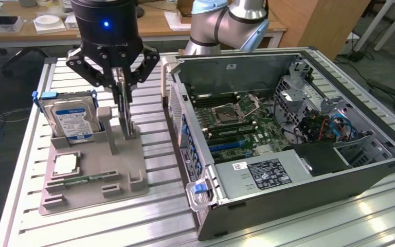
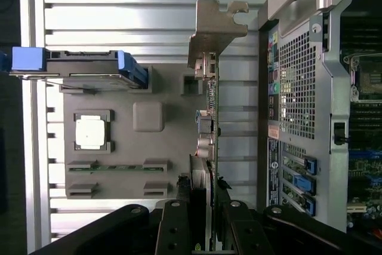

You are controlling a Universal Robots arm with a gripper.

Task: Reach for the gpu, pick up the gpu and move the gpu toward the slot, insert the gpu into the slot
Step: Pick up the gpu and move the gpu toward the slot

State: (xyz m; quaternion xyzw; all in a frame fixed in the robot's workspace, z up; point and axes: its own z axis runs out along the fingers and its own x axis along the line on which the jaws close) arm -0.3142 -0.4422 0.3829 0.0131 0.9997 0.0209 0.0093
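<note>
Pincer (image 1: 123,90) (image 2: 210,198): one, clenched on the gpu's top edge, a finger on each face.
Gpu (image 1: 125,121) (image 2: 213,117): one, upright, lower edge at the grey holder (image 1: 125,172).
Holder's other parts: one hard drive (image 1: 70,119), one processor (image 1: 66,164), one memory stick (image 1: 88,179).
Slot (image 1: 226,146): blue strip on the motherboard inside one open computer case (image 1: 252,64), beside the holder on the table (image 1: 19,154).
</note>
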